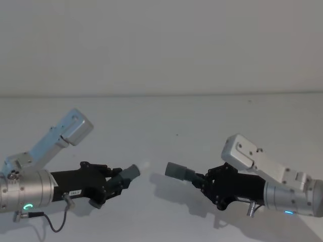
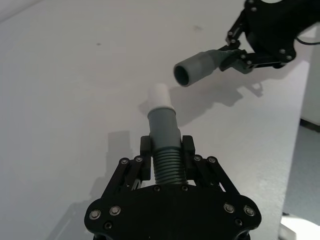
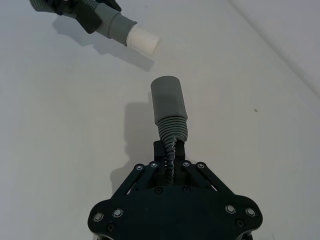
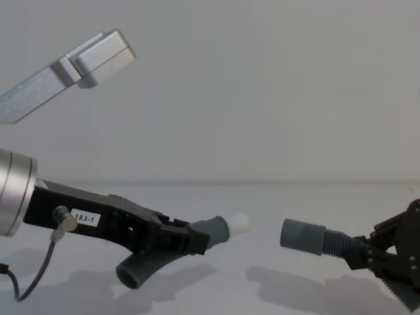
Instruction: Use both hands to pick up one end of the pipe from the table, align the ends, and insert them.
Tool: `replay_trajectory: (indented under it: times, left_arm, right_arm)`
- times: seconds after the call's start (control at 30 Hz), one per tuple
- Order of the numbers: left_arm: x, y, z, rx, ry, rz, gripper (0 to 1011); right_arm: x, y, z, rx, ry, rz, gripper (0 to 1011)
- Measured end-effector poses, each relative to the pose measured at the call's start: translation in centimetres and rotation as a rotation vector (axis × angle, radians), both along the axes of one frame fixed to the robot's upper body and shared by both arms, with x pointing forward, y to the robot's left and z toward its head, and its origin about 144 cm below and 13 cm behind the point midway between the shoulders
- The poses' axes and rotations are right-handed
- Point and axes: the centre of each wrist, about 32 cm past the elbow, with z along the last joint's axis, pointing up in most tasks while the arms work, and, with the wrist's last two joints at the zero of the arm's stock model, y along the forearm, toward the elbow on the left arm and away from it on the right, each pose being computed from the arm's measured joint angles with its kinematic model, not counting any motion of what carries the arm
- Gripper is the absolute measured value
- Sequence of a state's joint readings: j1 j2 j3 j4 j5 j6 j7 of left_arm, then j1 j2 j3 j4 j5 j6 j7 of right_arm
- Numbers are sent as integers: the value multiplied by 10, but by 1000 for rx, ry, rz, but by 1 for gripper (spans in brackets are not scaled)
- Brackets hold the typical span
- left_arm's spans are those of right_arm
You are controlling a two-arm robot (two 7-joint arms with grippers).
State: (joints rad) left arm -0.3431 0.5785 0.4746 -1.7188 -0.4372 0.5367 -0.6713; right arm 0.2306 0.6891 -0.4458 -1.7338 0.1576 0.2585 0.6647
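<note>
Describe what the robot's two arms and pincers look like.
Both pincers, left and right, are black linkage fingers with silver screws on silver cylindrical wrists. The left wrist has a green light, a white label and a thin grey cable; the right has a small blue light.

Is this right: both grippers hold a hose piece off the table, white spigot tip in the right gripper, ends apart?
Not quite. The white spigot tip is on the piece in the left gripper; the right gripper holds the plain grey sleeve. The left wrist view shows it. The rest holds.
</note>
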Motion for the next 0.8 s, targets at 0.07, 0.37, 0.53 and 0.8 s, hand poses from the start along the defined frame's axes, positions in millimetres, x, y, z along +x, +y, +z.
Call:
replay_trajectory:
  times: [0.07,0.37,0.53,0.8]
  left_arm:
    - [2,0,1,1,5,-23,329]
    - [8,0,3,9,25,-90,328]
    - [12,0,4,14,37,-123,329]
    - [16,0,5,19,56,-165,329]
  right_arm:
    - [1,-1,0,-5,-1,14,78]
    - [3,-4,2,-7,-1,51,78]
    - [5,-8,4,4,2,78,78]
    - [9,-14,7,25,10,125,78]
